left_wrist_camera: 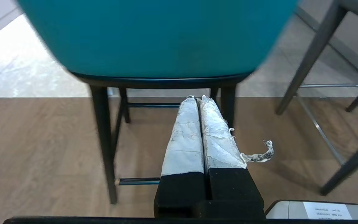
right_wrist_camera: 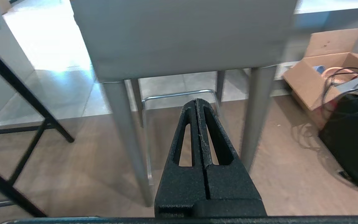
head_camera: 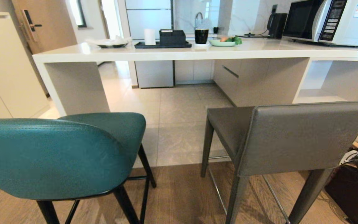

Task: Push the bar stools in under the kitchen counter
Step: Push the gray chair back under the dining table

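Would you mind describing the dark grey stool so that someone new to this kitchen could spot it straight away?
Find the long white kitchen counter with the microwave at one end. Two bar stools stand pulled out before it, and the dark grey stool is the one on the microwave's side. Unlike the teal stool with its rounded back and thin black legs, it is boxy, with a flat rectangular back and grey legs.

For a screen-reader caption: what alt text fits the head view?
Two bar stools, a teal stool on the left and a grey stool on the right, stand with backs to the camera, pulled out from a white kitchen counter. On the counter sit a microwave and a black cup.
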Controlling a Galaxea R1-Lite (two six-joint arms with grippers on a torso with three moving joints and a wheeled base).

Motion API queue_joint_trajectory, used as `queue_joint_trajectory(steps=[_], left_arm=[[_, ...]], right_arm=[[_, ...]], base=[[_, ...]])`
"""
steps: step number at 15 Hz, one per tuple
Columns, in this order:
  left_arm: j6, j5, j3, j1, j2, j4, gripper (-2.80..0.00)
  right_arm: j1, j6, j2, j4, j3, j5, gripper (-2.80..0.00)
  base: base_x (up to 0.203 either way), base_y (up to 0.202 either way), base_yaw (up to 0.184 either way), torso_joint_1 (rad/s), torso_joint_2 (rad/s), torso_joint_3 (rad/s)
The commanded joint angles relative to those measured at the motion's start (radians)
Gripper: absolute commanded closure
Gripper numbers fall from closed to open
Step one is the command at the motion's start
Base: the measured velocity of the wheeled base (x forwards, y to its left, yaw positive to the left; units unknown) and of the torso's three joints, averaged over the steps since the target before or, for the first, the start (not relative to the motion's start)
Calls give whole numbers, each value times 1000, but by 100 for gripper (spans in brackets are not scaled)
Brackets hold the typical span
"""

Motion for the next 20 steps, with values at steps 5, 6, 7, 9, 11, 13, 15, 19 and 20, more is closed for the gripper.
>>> queue_joint_trajectory(steps=[5, 6, 7, 9, 11, 13, 15, 19, 20], left_arm=[[-1, 1, 0, 0, 1, 1, 0], [-1, 1, 0, 0, 1, 1, 0], [-1, 2, 0, 0, 1, 1, 0], [-1, 1, 0, 0, 1, 1, 0], [-1, 2, 0, 0, 1, 1, 0], [-1, 1, 0, 0, 1, 1, 0], [-1, 2, 0, 0, 1, 0, 0], [-1, 2, 0, 0, 1, 1, 0], [-1, 2, 0, 0, 1, 0, 0]], right_arm=[[1, -1, 1, 1, 2, 0, 0], [1, 1, 1, 1, 2, 0, 0], [1, 0, 1, 1, 2, 0, 0], [-1, -1, 1, 1, 2, 0, 0], [1, -1, 1, 1, 2, 0, 0], [1, -1, 1, 1, 2, 0, 0], [-1, 0, 1, 1, 2, 0, 0], [1, -1, 1, 1, 2, 0, 0], [-1, 1, 1, 1, 2, 0, 0]], base=[[0, -189, 3, 4, 1, 3], [0, -188, 2, 4, 7, 1], [0, -186, 3, 5, 5, 2], [0, -188, 2, 1, 6, 2], [0, -187, 1, 2, 1, 1], [0, -186, 1, 2, 3, 2], [0, -190, 2, 1, 2, 1], [0, -188, 0, 2, 1, 2], [0, -183, 1, 6, -2, 6]])
